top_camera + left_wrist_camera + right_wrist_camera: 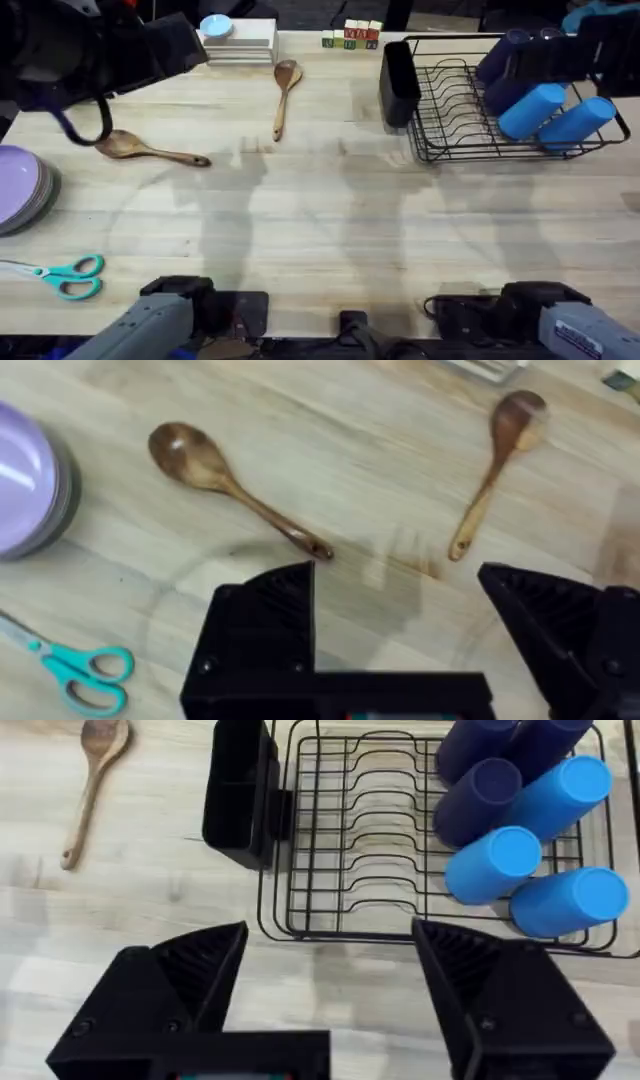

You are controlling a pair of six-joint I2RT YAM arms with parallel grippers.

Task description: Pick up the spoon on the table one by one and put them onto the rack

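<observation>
Spoons on pale-wood table (330,220): darker wooden spoon (150,150) upper left, lighter wooden spoon (284,95) top centre. Black wire rack (460,130) upper right. Left gripper (400,620) and right gripper (330,980) both spread wide, holding nothing.

Both wooden spoons (232,487) (493,467) look smooth, the darker one slightly glossy. The table (330,220) is pale matt wood with visible grain. The rack (400,850) is black wire, its caddy (238,792) matt and solid.
</observation>
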